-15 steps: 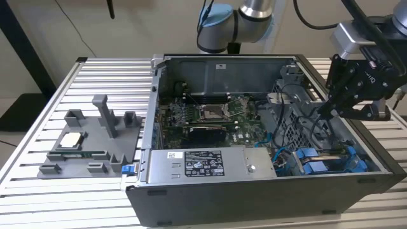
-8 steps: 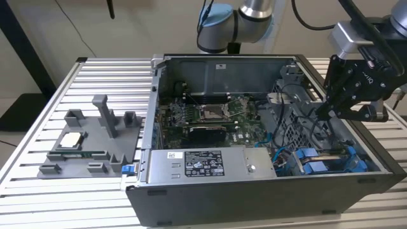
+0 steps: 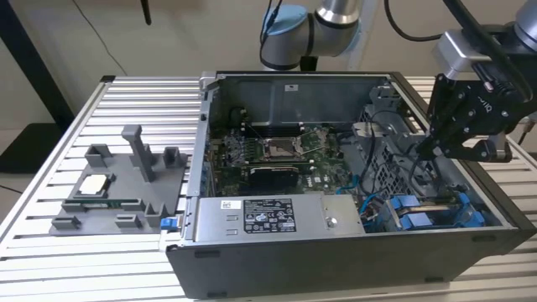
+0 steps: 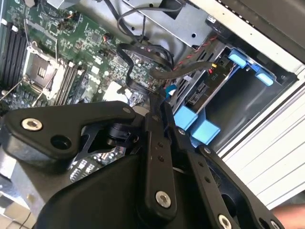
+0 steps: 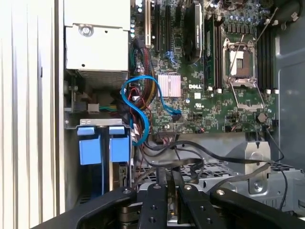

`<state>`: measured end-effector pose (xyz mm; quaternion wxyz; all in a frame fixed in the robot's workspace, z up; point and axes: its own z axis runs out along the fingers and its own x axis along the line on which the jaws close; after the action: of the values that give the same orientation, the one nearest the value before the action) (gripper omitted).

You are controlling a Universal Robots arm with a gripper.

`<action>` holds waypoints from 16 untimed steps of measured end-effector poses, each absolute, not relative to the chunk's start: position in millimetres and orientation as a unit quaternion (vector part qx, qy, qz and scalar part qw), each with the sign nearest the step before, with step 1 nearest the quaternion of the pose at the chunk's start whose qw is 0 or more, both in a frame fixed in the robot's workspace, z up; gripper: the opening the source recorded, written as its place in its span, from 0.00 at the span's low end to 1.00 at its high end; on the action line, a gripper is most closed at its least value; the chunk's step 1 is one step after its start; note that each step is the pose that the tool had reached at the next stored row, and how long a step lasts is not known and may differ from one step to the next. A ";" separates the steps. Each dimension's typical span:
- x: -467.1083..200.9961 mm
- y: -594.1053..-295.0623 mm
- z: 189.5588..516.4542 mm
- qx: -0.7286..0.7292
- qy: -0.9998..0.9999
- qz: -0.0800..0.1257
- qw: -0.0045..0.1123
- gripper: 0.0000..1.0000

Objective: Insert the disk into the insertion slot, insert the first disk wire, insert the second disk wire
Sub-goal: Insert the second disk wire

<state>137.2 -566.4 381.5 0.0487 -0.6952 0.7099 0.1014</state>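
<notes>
The gripper (image 4: 159, 107) has its jaws pressed together on a thin black wire (image 4: 159, 71). The wire is soft and bendy, so hold it near its hard plug. Just past the jaw tips, the disk (image 4: 202, 93) sits in the insertion slot (image 4: 248, 98). It looks stiff, heavy and easy to hurt.

Wall (image 3: 193, 31): plain beige, 12 o'clock | table (image 3: 126, 94): ribbed aluminium slats | floor (image 3: 12, 182): pale, 9 o'clock | light: even
</notes>
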 end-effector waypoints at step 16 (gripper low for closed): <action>137.2 -573.6 371.2 -0.695 0.710 0.100 0.044 0.16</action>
<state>137.2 -573.6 371.2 0.0443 -0.6952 0.7104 0.1004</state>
